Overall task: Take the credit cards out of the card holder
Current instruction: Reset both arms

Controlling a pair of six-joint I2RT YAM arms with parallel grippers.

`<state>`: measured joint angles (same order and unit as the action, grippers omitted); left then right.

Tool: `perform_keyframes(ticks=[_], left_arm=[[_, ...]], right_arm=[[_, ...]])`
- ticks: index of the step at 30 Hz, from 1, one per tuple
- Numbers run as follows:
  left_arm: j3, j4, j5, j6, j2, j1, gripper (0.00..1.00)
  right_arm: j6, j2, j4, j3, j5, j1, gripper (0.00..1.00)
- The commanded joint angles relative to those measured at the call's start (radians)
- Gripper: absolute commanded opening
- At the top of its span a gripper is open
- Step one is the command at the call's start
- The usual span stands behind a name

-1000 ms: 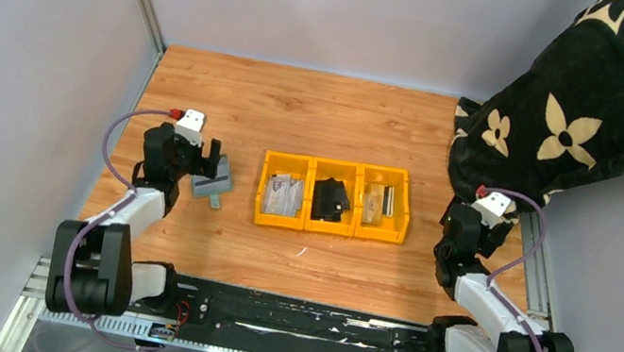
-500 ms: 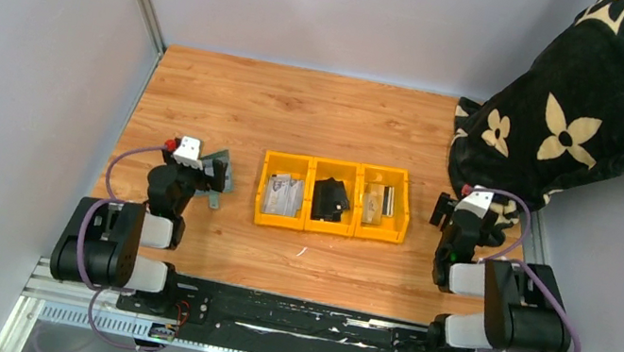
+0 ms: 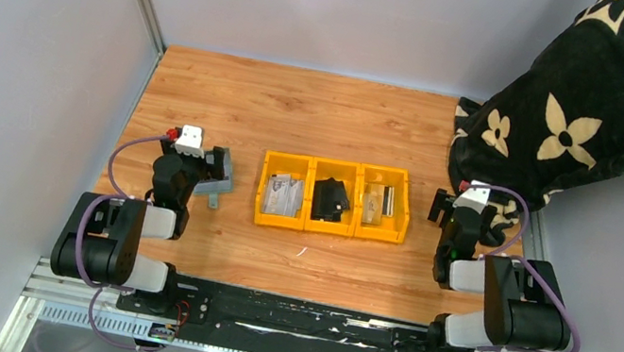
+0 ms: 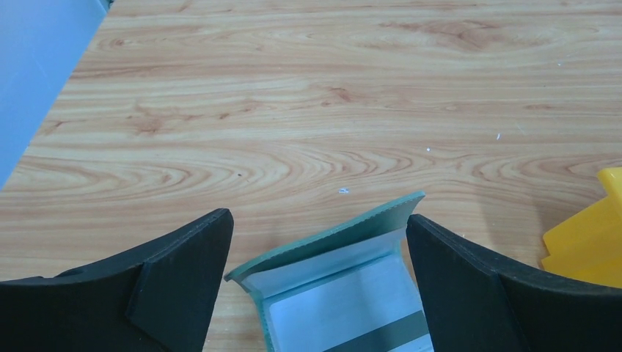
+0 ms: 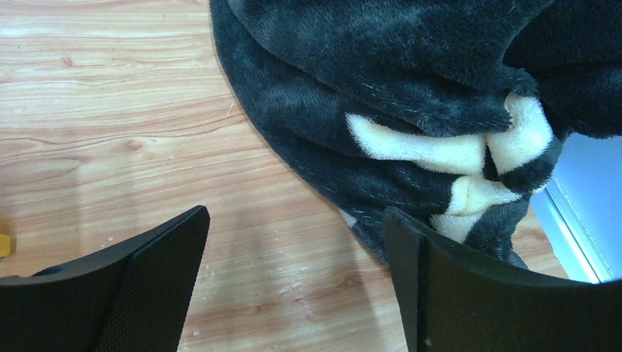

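The left gripper point(image 4: 315, 286), jaws wide, is hovering above the sage-green folding card holder point(image 4: 345, 275) without gripping; the right gripper point(image 5: 293, 286) is gaping empty beside the black plush blanket point(image 5: 411, 95).

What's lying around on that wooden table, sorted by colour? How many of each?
Yellow: 1, the three-compartment bin.
Green: 1, the card holder, below the left arm's open jaws.
Black with cream flowers: 1, the blanket.
Grey or whitish: the cards in the bin, too small to count.
Black: 1, a lump in the middle compartment.
Total: 4, plus the cards.
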<state>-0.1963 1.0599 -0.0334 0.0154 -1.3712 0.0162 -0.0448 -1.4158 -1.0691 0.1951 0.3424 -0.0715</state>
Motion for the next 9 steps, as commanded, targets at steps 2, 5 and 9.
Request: perform_keyframes(ticks=[2,5,9], left_arm=[[-0.003,0.003,0.031,0.019,-0.001,-0.005,1.00],[-0.006,-0.001,0.031,0.024,-0.001,-0.005,1.00],[-0.004,0.001,0.030,0.023,0.000,-0.005,1.00]], right_arm=[[-0.017,0.003,-0.020,0.004,-0.002,0.010,0.92],[-0.017,0.003,-0.020,0.004,-0.002,0.009,0.92],[-0.017,0.003,-0.020,0.004,-0.001,0.010,0.92]])
